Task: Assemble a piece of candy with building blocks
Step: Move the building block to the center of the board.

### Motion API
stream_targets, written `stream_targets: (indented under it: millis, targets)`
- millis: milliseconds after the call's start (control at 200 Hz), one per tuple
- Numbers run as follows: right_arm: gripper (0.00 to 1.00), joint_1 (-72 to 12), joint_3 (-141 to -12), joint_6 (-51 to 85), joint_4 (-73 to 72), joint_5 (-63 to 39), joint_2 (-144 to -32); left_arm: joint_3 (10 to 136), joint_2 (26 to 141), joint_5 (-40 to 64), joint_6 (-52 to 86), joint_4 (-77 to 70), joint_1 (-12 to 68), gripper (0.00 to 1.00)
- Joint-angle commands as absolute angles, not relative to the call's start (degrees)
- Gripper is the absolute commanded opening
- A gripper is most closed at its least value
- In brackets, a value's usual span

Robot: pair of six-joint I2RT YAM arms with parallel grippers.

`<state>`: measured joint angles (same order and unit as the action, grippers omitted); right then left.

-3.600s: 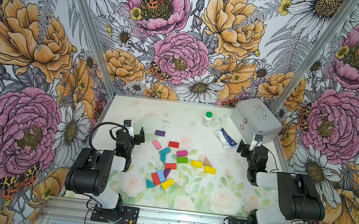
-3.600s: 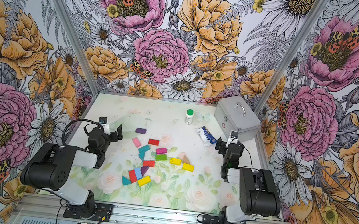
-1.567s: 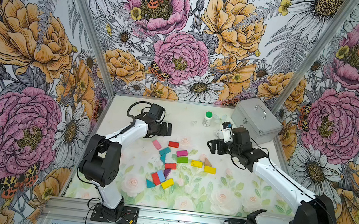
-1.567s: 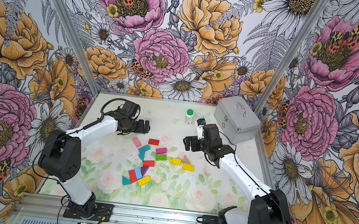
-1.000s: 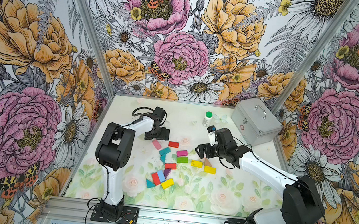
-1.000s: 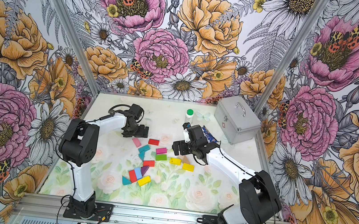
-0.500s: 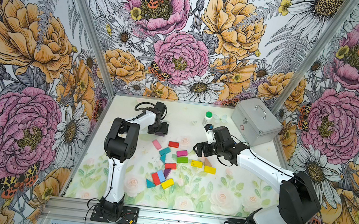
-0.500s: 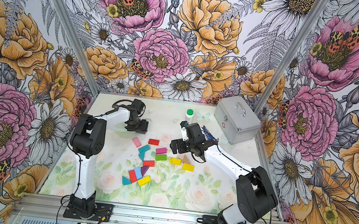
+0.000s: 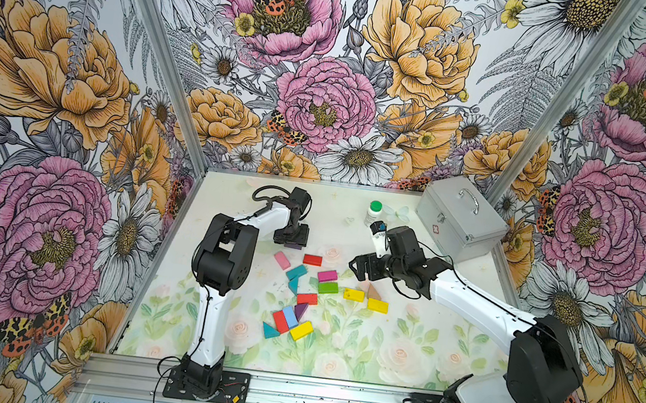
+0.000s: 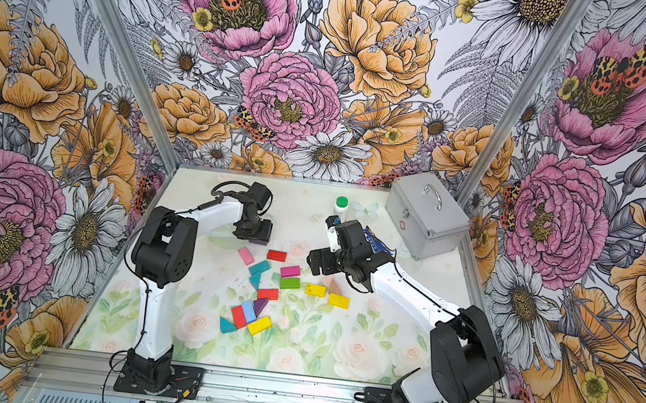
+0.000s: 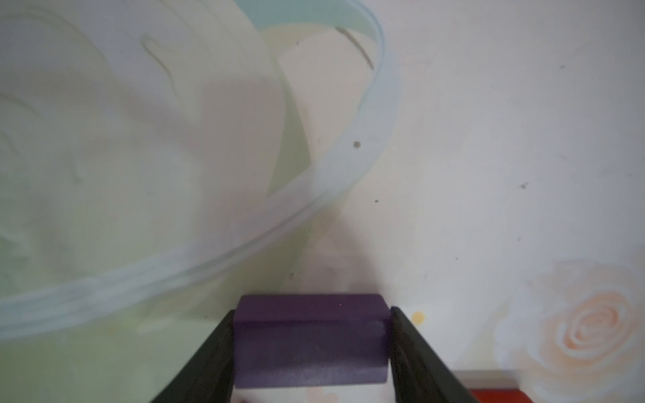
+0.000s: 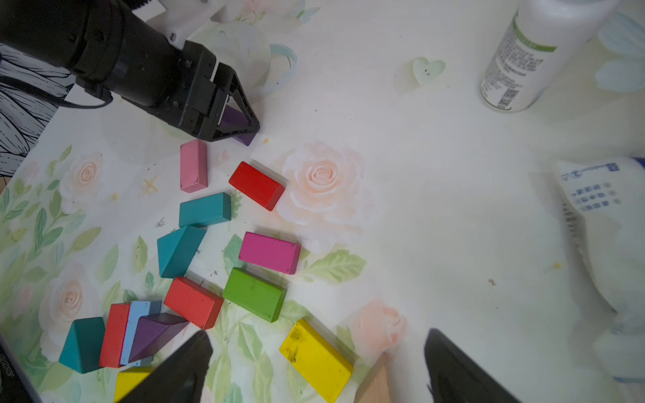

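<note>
In both top views the left gripper [image 9: 290, 240] covers the purple block [image 10: 259, 241]; only a sliver shows. The right arm [image 10: 406, 292] hides most of the packet [image 10: 376, 240]. The left wrist view is soft: the table [image 11: 488, 139] blurs, and the edge cuts the left fingers [image 11: 209, 363] and a red block [image 11: 495, 397]. In the right wrist view the edge cuts off the bottle [image 12: 523, 62] top, the blurred packet, the tan triangle [image 12: 375, 387] and the right fingers [image 12: 181, 370]; one finger hides part of a yellow block [image 12: 131, 378]. The bottle's print is too small to read.
</note>
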<state>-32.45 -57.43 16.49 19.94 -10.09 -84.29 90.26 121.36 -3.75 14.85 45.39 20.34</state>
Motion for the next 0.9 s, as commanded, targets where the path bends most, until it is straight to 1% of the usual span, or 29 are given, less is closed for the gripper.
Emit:
stream_targets:
  millis: [0,130,185,345,450,480,580,706,851,891]
  targets:
    - [0.96,-32.6,-57.1,16.3,19.2,-8.9,-82.5,88.9,119.0,-8.4,18.9,46.6,21.8,0.44]
    - [0.96,-32.6,-56.8,16.7,19.3,-9.0,-82.5,89.3,120.8,-9.6,19.8,46.5,20.8,0.45]
    - [0.96,-32.6,-56.4,16.9,19.3,-8.7,-82.0,89.4,120.9,-9.5,19.9,46.5,20.4,0.5]
    - [0.96,-32.6,-55.8,17.3,19.3,-8.2,-80.7,89.6,118.7,-7.2,19.6,46.5,19.9,0.74]
    - [0.96,-32.6,-55.8,17.5,19.4,-8.2,-80.3,88.1,114.7,-5.2,19.0,46.5,20.5,0.95]
    - [0.97,-32.6,-55.7,17.6,19.4,-8.2,-80.1,87.2,113.2,-4.8,19.0,46.5,20.8,0.98]
    - [0.97,-32.6,-55.2,18.1,19.4,-8.4,-79.3,83.3,107.8,-3.5,19.9,46.5,22.8,0.99]
    - [0.98,-32.6,-53.7,18.8,19.4,-8.9,-77.9,79.2,102.6,-3.8,21.9,46.5,27.7,0.99]
    - [0.99,-32.6,-51.5,19.8,19.5,-8.9,-76.3,77.9,103.7,-5.8,23.6,45.9,31.7,0.98]
    - [0.99,-32.6,-51.0,20.1,19.5,-8.8,-75.8,78.0,106.5,-6.0,23.8,45.6,32.3,0.98]
